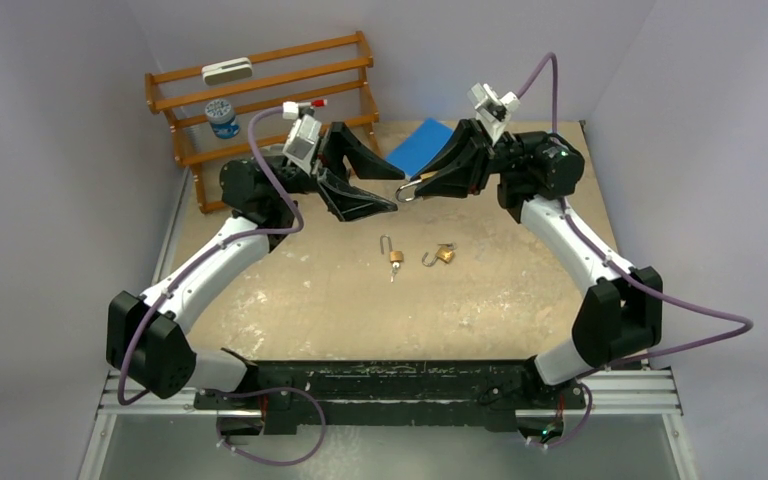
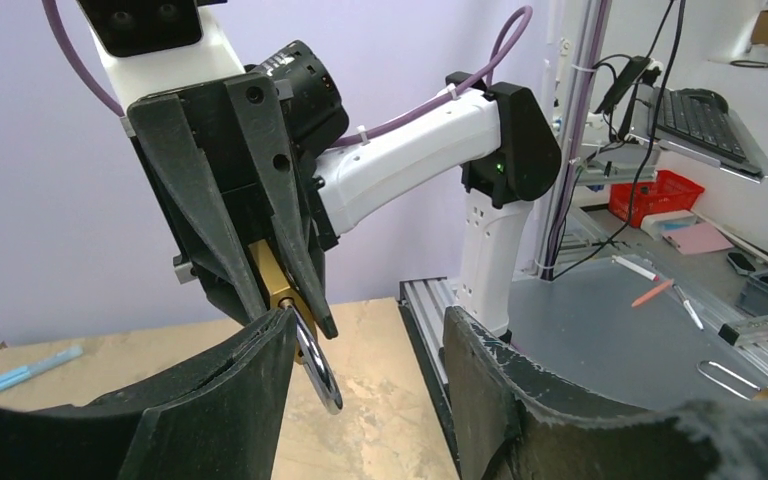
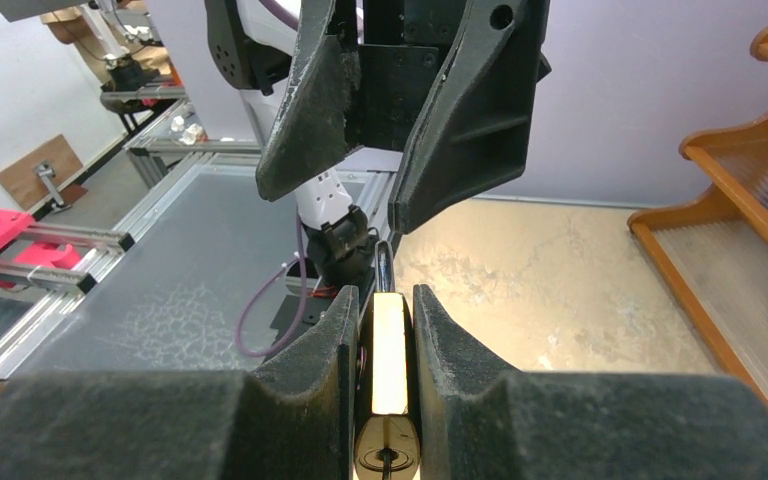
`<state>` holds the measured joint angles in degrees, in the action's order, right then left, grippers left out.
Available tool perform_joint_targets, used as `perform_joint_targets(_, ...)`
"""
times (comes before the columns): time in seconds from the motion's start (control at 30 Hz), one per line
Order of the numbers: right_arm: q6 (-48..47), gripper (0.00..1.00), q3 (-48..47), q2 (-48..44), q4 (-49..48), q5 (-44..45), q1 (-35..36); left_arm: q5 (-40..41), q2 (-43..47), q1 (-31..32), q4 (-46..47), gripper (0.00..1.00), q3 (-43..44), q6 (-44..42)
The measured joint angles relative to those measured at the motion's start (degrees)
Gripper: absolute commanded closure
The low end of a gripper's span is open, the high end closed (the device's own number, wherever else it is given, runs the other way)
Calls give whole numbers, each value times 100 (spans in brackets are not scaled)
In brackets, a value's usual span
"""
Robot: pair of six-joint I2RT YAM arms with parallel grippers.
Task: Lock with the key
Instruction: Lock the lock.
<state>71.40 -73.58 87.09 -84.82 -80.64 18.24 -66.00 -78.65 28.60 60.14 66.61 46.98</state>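
The right gripper [image 1: 422, 185] is up in the air over the middle of the table [image 1: 310, 300]. It is closed tight on a gold lock [image 3: 390, 360], with one finger on each flat side. The lock's silver loop [image 2: 318, 375] is open and sticks out toward the left gripper [image 1: 390, 190]. The left gripper is about half open and holds nothing. One of its fingers [image 2: 250, 390] is just beside the loop; I cannot tell if they touch. Two more small locks [image 1: 395, 255] lie on the table below, loops open.
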Motion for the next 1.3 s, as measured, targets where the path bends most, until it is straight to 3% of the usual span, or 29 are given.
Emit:
perform_joint_targets(0.67,-293,100,-170,-85,304,4,0,4,-13,33,-459,49,-94,-306)
perform_joint_targets(0.83,-249,100,-476,39,243,4,0,7,-15,33,-505,63,-94,-317)
perform_joint_targets(1.13,0,100,-595,319,2,2,0,24,-66,31,-549,70,-94,-326)
perform_joint_targets(1.2,42,100,-595,330,-33,2,2,26,-72,31,-560,78,-94,-328)
perform_joint_targets(1.27,68,100,-597,332,-70,2,2,33,-79,31,-562,100,-94,-328)
perform_joint_targets(1.3,72,100,-599,332,-92,2,2,39,-85,31,-564,100,-94,-328)
